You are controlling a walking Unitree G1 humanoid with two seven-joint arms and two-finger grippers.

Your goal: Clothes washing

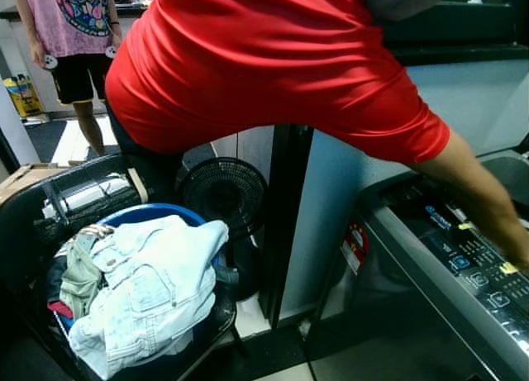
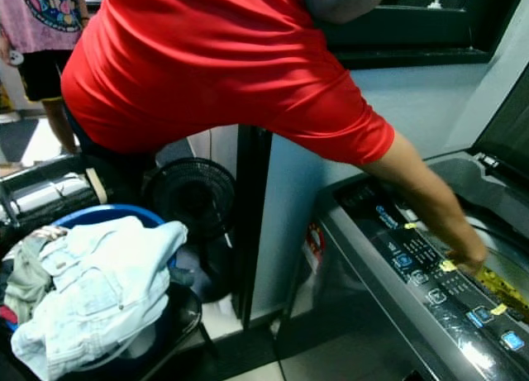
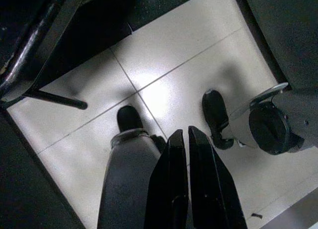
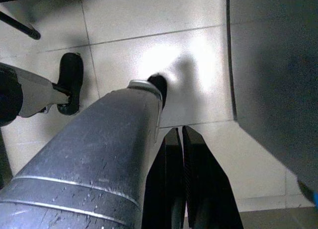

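While a person point(image 1: 273, 67) reached over the washing machine point(image 2: 413, 265), my end effectors point(image 3: 189, 179) hung clenched, empty — laundry basket point(image 1: 140, 290) full, unloaded.

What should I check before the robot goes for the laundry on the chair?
1. Path to the washer: not ok, a person in a red shirt leans across in front, hand on the control panel.
2. Washer lid: ok, raised at the right.
3. Denim jacket: ok, on top of the blue basket, reachable.
4. Left hand: ok, shut, empty, pointing at the floor.
5. Right hand: ok, shut, empty, hanging.
6. Drum contents: cannot tell.
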